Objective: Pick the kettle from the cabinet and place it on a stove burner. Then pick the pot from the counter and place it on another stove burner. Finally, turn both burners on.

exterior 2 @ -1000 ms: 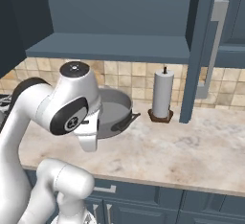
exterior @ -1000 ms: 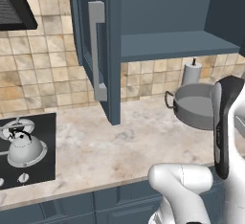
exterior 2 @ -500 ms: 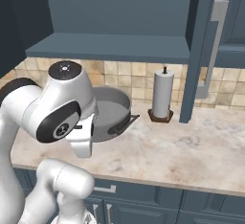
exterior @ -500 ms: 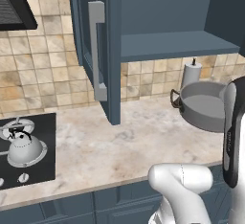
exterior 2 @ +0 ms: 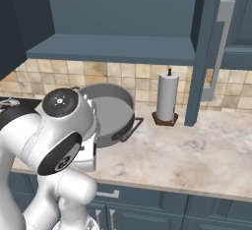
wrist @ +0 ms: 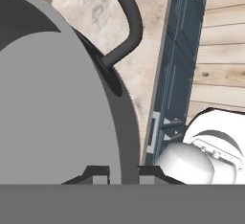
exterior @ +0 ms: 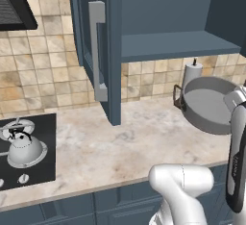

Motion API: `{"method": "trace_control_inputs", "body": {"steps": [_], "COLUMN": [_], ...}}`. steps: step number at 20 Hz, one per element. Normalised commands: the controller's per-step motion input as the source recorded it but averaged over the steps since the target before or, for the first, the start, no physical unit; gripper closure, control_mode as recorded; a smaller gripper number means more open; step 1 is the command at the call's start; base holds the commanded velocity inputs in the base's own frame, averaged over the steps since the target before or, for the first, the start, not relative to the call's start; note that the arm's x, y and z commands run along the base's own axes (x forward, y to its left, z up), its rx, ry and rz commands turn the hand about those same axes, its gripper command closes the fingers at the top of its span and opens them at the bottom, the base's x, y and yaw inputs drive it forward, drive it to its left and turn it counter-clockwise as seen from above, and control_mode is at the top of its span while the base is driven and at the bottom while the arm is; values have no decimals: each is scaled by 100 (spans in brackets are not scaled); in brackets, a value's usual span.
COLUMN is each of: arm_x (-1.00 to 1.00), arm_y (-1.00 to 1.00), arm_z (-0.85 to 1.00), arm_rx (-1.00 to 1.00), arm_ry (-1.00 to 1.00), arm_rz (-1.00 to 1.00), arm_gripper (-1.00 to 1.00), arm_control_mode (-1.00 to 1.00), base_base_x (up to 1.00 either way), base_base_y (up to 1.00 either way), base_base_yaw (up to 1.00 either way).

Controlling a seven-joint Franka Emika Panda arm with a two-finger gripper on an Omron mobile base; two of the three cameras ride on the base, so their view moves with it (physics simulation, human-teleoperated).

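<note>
we had the tool (wrist: 123, 173) pinched on the rim of the pot (exterior: 207, 105), which tilted up off the desk (exterior: 134, 142) since a second ago, kettle (exterior: 25, 149) already on its burner.

- The pot (exterior: 207, 105) runs off the right edge of the left base view, its near side behind the arm
- In the right base view, the arm's white wrist and hand cover the pot's left part
- The gripper (wrist: 123, 173) fingertips show near the hand view's bottom
</note>
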Motion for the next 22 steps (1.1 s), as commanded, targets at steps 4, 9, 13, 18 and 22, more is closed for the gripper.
{"method": "trace_control_inputs", "body": {"steps": [4,9,13,18,22], "arm_x": [0,0,-8,-7,0], "arm_y": [0,0,0,0,0], "arm_z": [0,0,0,0,0], "arm_rx": [0,0,0,0,0], "arm_ry": [0,0,-1,-1,0], "arm_rz": [0,0,0,-1,0], "arm_gripper": [100,100,100,100,100], "arm_control_mode": [-100,-100,-100,100,100], "base_base_x": [0,0,0,-42,-59], "base_base_y": [0,0,0,3,8], "base_base_yaw": [0,0,0,-8,-10]}}
